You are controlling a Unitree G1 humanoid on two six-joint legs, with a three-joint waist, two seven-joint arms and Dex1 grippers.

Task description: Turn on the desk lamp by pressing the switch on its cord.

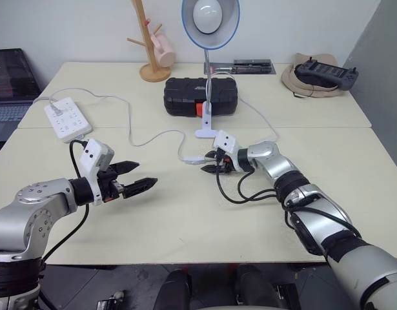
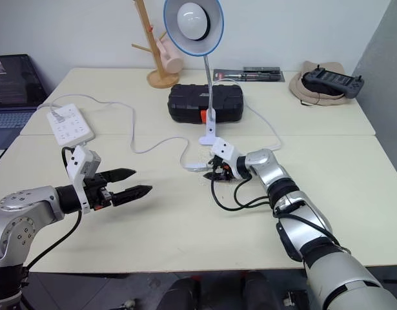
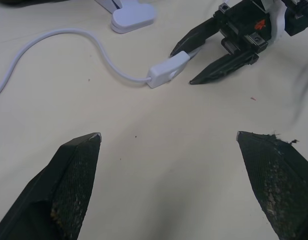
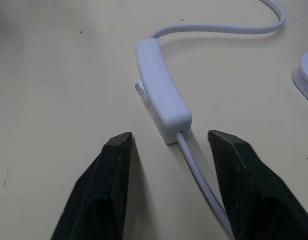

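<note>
Two grippers work over the bench. Near its front left edge, the left gripper [image 1: 135,178] hangs with jaws spread wide and empty. Toward the middle, the switch [image 4: 161,90] lies flat on the cord [image 1: 130,126], just in front of the lamp [image 1: 210,26] base. The right gripper [image 4: 169,142] straddles the cord at the switch's end, jaws partly closed, gripping nothing yet. Closing here risks pinching cord rather than button, or skidding the loose switch aside.

Switch [image 4: 161,87] on table [image 1: 185,219] before lamp base [image 1: 206,132]; right end effector [image 4: 169,142] straddling cord [image 4: 199,180].
</note>
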